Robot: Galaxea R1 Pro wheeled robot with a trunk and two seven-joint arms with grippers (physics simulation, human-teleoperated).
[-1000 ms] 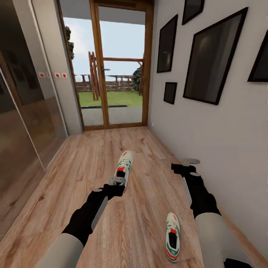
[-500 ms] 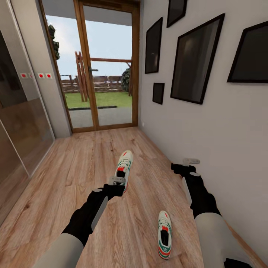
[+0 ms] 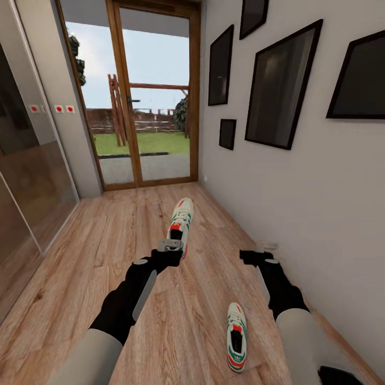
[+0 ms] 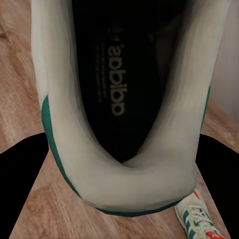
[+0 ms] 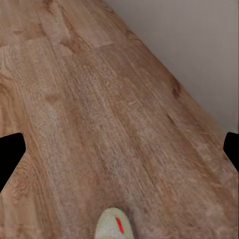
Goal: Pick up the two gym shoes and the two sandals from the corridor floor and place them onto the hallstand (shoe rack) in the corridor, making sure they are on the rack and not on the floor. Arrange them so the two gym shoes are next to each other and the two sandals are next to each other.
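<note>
Since half a second ago, the left gripper (image 3: 170, 247) has lifted the gym shoe (image 3: 180, 224) clamped at its heel higher, and the right gripper (image 3: 263, 250), empty with fingers spread, has drawn back. The second gym shoe (image 3: 236, 337) lies on the wood-plank corridor floor (image 3: 96, 251) between the arms, near the picture-hung wall (image 3: 299, 192).

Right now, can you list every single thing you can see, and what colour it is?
Gym shoe: one, cream with green and red, held up in the left gripper.
Second gym shoe: one, same colours, on the floor by the right arm.
Floor: light brown wood planks.
Glass door: one, brown frame, corridor's far end.
Picture frames: five, black, right wall.
Left gripper: black, shut on the shoe's heel.
Right gripper: black, empty; fingers spread apart in its wrist view.
</note>
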